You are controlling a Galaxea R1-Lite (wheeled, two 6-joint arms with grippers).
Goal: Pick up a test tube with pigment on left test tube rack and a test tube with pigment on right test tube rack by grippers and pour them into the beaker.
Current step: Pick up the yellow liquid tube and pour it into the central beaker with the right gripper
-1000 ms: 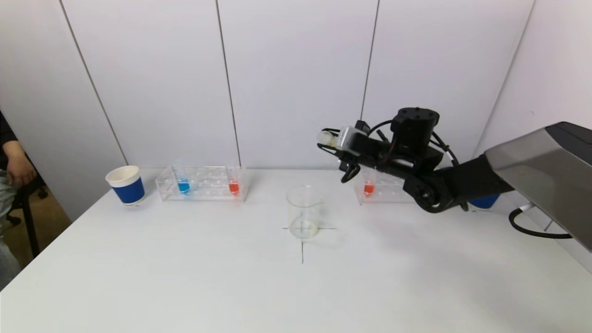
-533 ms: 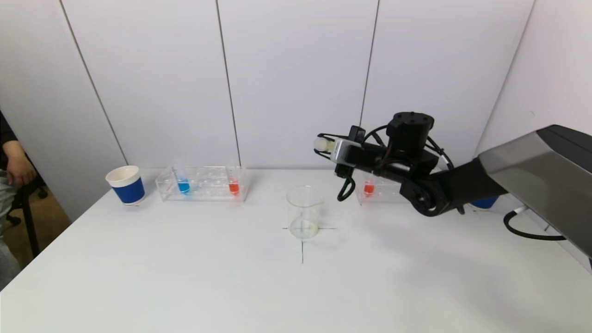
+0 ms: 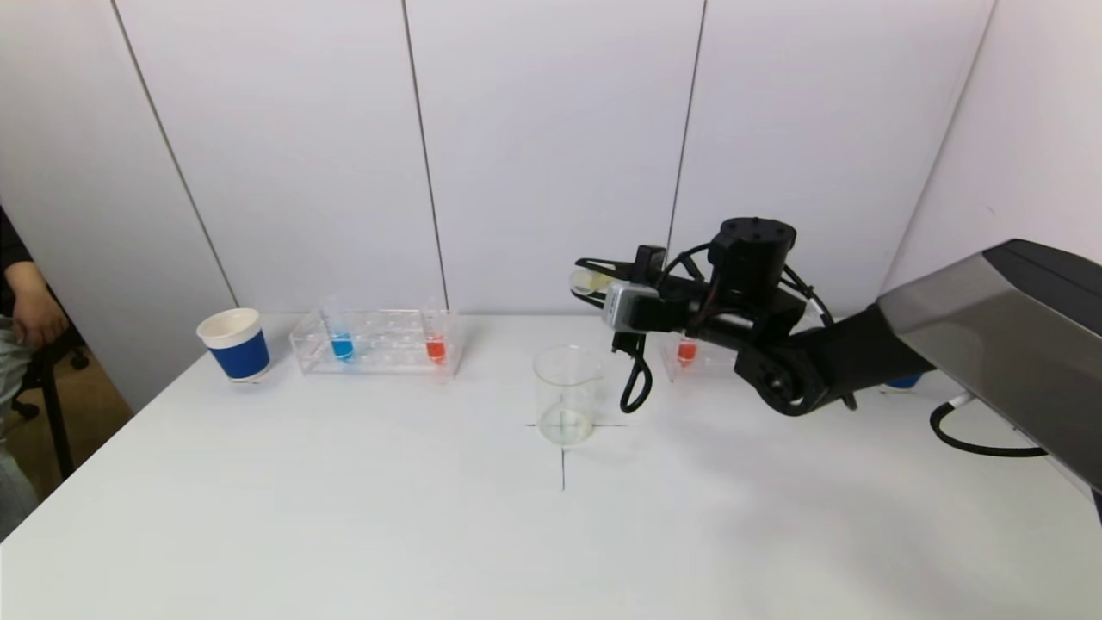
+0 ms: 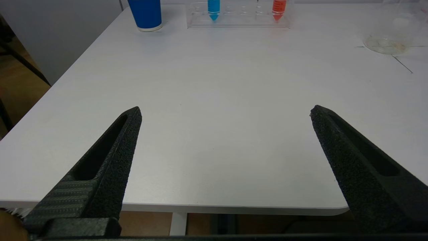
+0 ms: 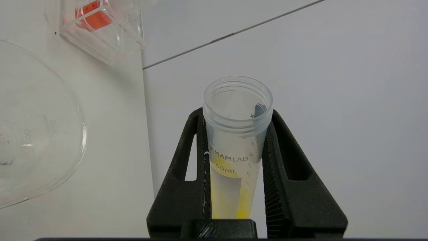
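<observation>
The right gripper point(image 3: 594, 280) is clamped on a tube point(image 5: 235, 144) of yellow pigment, held nearly level above and just right of the beaker point(image 3: 566, 393), its open mouth toward the robot's left. The beaker stands on a cross mark point(image 3: 563, 448) at mid-table. Behind the arm sits the right rack point(image 3: 702, 357) with one red tube point(image 3: 686, 351) (partly hidden by the wrist). The left rack point(image 3: 376, 342) holds a blue tube point(image 3: 342, 344) and a red one point(image 3: 436, 347), with a blue cup point(image 3: 234, 344) just beside it, near the table's left edge. The left gripper point(image 4: 225, 112) hangs with jaws spread wide and nothing between them over the near left edge. The white table point(image 3: 344, 517) is bare in front of the beaker. Pale wall panels point(image 3: 551, 155) close the back; a seated person point(image 3: 26, 319) shows at far left.
</observation>
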